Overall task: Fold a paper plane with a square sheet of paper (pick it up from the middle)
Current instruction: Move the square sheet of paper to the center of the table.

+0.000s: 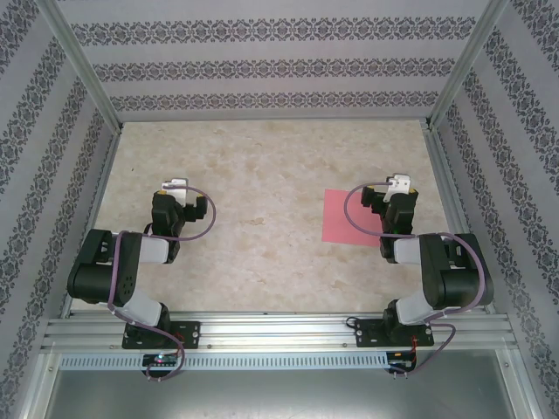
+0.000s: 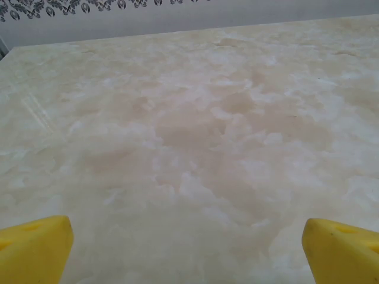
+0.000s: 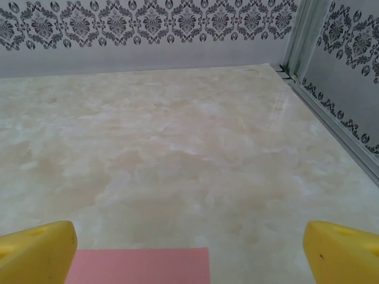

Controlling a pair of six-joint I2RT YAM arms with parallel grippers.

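Top external view shows the square sheet of paper (image 1: 347, 218), flat, plain pink-red, lying right of centre on the marbled table (image 1: 262, 236), near the right gripper (image 1: 399, 183). Right gripper and left gripper (image 1: 172, 185) both gape wide, holding nothing.

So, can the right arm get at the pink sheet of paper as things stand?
Probably yes. The square sheet of paper lies flat, partly beneath the right gripper, whose jaws stand open. Nothing on the table stands between them.
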